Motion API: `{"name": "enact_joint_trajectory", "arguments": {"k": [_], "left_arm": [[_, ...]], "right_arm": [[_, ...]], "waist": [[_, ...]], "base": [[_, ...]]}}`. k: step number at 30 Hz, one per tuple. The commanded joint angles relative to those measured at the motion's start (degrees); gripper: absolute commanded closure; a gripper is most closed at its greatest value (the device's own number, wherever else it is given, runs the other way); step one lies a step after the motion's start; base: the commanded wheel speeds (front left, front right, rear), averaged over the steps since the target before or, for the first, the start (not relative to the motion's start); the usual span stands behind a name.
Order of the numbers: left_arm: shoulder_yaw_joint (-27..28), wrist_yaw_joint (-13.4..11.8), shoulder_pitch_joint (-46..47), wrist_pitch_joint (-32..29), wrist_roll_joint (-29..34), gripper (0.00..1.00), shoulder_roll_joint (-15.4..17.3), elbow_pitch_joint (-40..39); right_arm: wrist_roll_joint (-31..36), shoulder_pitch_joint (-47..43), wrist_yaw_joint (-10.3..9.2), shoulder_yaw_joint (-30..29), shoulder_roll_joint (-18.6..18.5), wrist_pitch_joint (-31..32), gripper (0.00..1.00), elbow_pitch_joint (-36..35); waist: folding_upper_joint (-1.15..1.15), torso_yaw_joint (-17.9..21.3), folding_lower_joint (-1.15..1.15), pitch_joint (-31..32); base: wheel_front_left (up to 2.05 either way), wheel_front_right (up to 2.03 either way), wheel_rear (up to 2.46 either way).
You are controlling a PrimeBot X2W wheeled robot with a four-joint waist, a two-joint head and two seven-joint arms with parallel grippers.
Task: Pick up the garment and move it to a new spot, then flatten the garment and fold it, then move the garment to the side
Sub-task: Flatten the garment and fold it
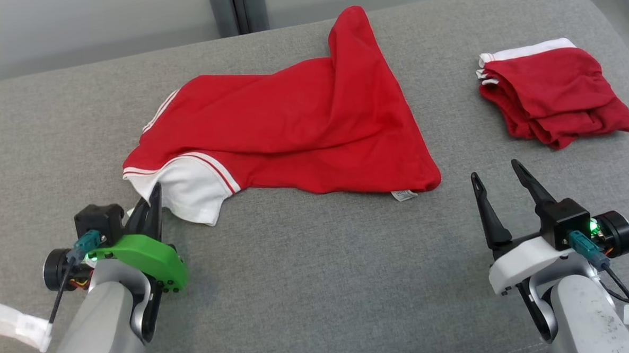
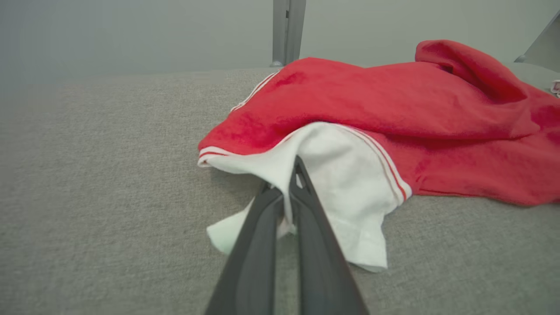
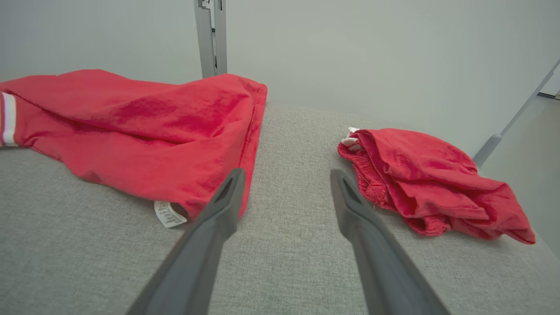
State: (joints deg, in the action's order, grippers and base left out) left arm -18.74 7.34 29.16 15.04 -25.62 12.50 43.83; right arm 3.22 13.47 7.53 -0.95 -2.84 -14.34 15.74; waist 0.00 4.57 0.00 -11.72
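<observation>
A red garment (image 1: 291, 119) with white trim lies crumpled across the middle of the grey cushioned surface (image 1: 319, 282); it shows again as the garment (image 2: 393, 113) in the left wrist view and the garment (image 3: 131, 131) in the right wrist view. Its white sleeve (image 2: 345, 175) hangs at the near left corner. My left gripper (image 1: 153, 197) is shut on the edge of that white sleeve, the cloth pinched between the dark fingers (image 2: 306, 210). My right gripper (image 1: 497, 171) stands open over bare surface, to the right of the garment's near hem, with nothing between its fingers (image 3: 223, 205).
A second red garment (image 1: 552, 92), folded with a white band, lies at the far right, also seen as the folded garment (image 3: 428, 183). A grey upright post (image 1: 235, 10) stands behind the surface. A white strap (image 1: 13, 322) crosses the lower left corner.
</observation>
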Motion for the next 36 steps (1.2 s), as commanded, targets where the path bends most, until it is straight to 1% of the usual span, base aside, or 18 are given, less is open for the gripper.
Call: {"name": "enact_joint_trajectory", "arguments": {"k": [1,4,8,11,13,15,16,18,19,21,26,32,36], "left_arm": [[-0.51,0.22,-2.08,0.14,-1.14,1.00,1.15,-1.86],[-1.01,0.22,-5.27,-0.61,-3.31,1.00,2.85,-6.24],[0.60,0.05,-10.16,-5.85,-7.71,1.00,4.38,-12.19],[1.73,-1.11,-13.32,-10.94,-10.84,1.00,4.97,-16.65],[2.27,-2.23,-14.34,-13.00,-11.59,1.00,5.80,-18.58],[2.93,-3.03,-14.75,-14.50,-12.64,1.00,5.82,-19.16],[2.94,-3.34,-14.66,-15.01,-12.55,0.91,6.03,-19.04],[3.26,-4.19,-13.91,-16.08,-13.16,0.45,5.86,-18.00],[3.36,-4.43,-13.53,-16.35,-13.32,0.01,5.79,-17.37],[3.68,-4.77,-12.55,-16.33,-13.42,0.00,6.08,-15.66],[4.82,-5.26,-10.92,-11.17,-11.97,0.00,6.65,-11.79],[4.39,-4.24,-10.94,-4.84,-10.69,0.00,5.93,-9.75],[4.28,-3.81,-12.11,-1.72,-10.18,0.00,4.52,-11.01]], "right_arm": [[-0.26,-0.93,-0.09,-0.25,-0.14,-0.35,0.00,0.23],[-0.82,-1.65,-0.09,-0.51,-0.13,-0.46,0.00,0.56],[-1.35,-2.16,-0.09,-0.81,-0.15,-0.57,0.00,0.90],[-1.56,-2.00,-0.09,-1.00,-0.15,-0.70,0.00,1.07],[-1.65,-1.65,-0.09,-0.93,-0.14,-0.73,0.00,1.10],[-1.73,-1.10,-0.09,-0.73,-0.15,-0.78,0.00,1.12],[-1.76,-0.87,-0.09,-0.62,-0.14,-0.80,0.00,1.18],[-1.66,-0.40,-0.09,-0.51,-0.15,-0.77,0.00,1.37],[-1.59,-0.26,-0.09,-0.55,-0.16,-0.78,0.00,1.47],[-1.37,-0.05,-0.09,-0.86,-0.15,-0.78,0.00,1.57],[-0.88,-0.13,-0.09,-2.06,-0.14,-0.83,0.00,1.82],[-0.86,-1.36,-0.09,-3.47,-0.14,-0.88,0.00,2.12],[-1.20,-1.95,-0.09,-4.08,-0.15,-0.87,0.00,2.56]], "waist": [[0.00,-1.71,0.00,1.45],[0.00,-2.92,0.00,2.30],[0.00,-4.11,0.00,2.85],[0.00,-4.55,0.00,2.72],[0.00,-4.59,0.00,2.41],[0.00,-4.44,0.00,1.97],[0.00,-4.32,0.00,1.79],[0.00,-3.95,0.00,1.43],[0.00,-3.81,0.00,1.35],[0.00,-3.49,0.00,1.22],[0.00,-3.18,0.00,1.38],[0.00,-3.64,0.00,2.11],[0.00,-4.29,0.00,2.62]], "base": [[0.00,0.00,0.00],[0.00,0.00,0.00],[0.00,0.00,0.00],[0.00,0.00,0.00],[0.00,0.00,0.00],[0.00,0.00,0.00],[0.00,0.00,0.00],[0.00,0.00,0.00],[0.00,0.00,0.00],[0.00,0.00,0.00],[0.00,0.00,0.00],[0.00,0.00,0.00],[0.00,0.00,0.00]]}}
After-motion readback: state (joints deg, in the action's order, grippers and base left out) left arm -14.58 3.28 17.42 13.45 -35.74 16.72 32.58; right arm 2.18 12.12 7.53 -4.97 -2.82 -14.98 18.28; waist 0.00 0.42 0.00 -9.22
